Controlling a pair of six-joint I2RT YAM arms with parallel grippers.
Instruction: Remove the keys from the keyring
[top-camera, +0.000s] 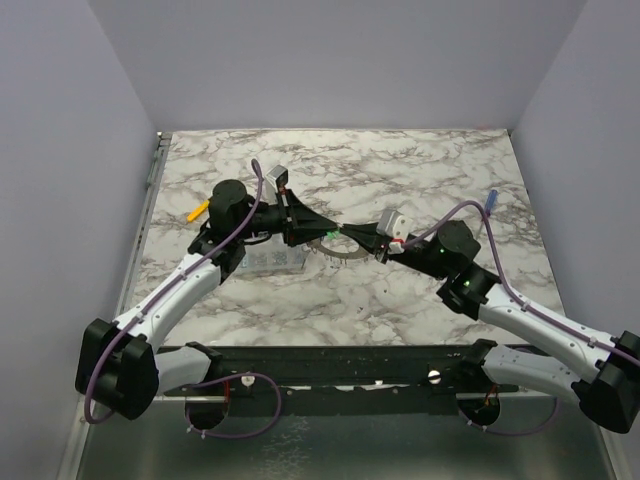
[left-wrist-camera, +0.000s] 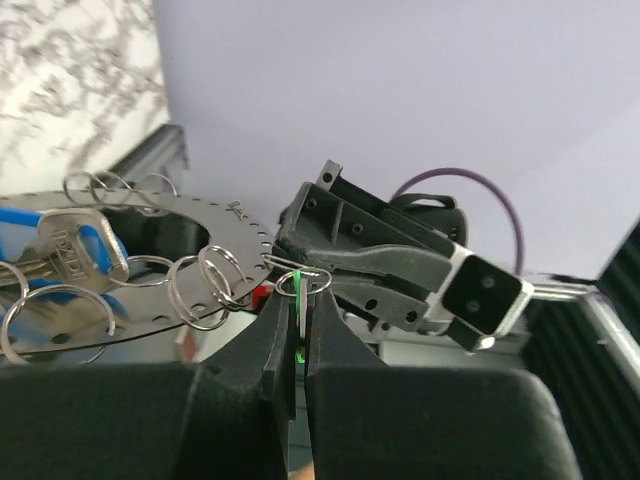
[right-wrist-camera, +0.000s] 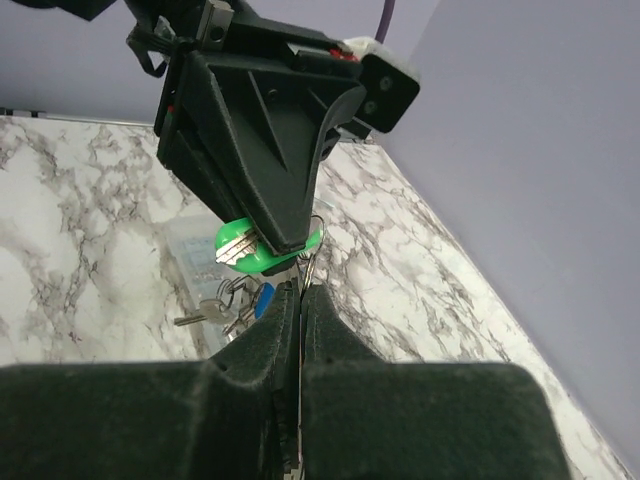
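The keyring (top-camera: 345, 252), a flat grey ring with small holes along its rim (left-wrist-camera: 248, 236), hangs above the table between my two grippers. My left gripper (left-wrist-camera: 300, 300) is shut on the green-headed key (right-wrist-camera: 245, 250), seen edge-on between its pads, and a small split ring (left-wrist-camera: 303, 283) links that key to the keyring. My right gripper (right-wrist-camera: 301, 290) is shut on the keyring's thin edge, just below the green key. A blue-headed key (right-wrist-camera: 263, 300) and silver keys (right-wrist-camera: 205, 315) dangle underneath. In the top view the left gripper (top-camera: 322, 233) and the right gripper (top-camera: 358, 238) meet tip to tip.
A clear plastic box (top-camera: 272, 262) lies on the marble table under the left arm. A yellow object (top-camera: 197, 211) lies at the left and a blue one (top-camera: 493, 199) at the right. Several spare split rings (left-wrist-camera: 200, 290) hang from the keyring.
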